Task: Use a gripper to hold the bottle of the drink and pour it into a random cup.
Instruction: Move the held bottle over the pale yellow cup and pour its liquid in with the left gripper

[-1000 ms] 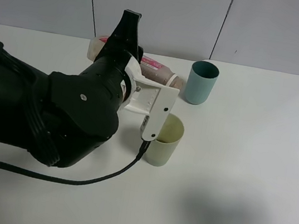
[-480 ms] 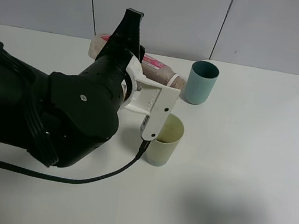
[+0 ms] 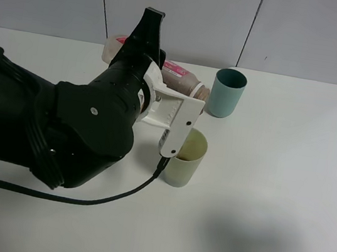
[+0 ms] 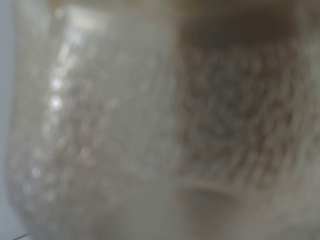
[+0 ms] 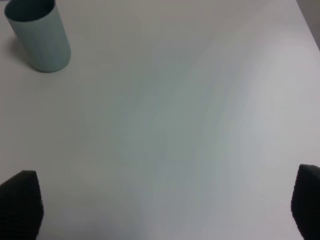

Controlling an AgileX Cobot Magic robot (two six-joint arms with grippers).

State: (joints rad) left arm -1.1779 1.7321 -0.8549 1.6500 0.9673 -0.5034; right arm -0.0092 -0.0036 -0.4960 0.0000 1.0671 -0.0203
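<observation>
My left gripper point(image 3: 147, 45), a bulky black arm end with a white jaw piece, is shut on the bottle of the drink point(image 3: 182, 78). The bottle is tipped almost level, its tan neck pointing right and slightly down. The neck ends above the pale yellow-green cup point(image 3: 186, 159), which stands upright on the table just right of the white jaw piece. In the left wrist view the bottle point(image 4: 160, 120) fills the frame, blurred, with brown liquid on one side. My right gripper point(image 5: 165, 210) is open and empty above bare table.
A teal-green tumbler point(image 3: 227, 93) stands upright at the back right, close to the bottle's neck; it also shows in the right wrist view point(image 5: 37, 35). A black cable point(image 3: 81, 200) trails across the white table point(image 3: 270, 211) in front of the left arm.
My left gripper and the bottle have shifted slightly to the right and up. The cups have not moved.
</observation>
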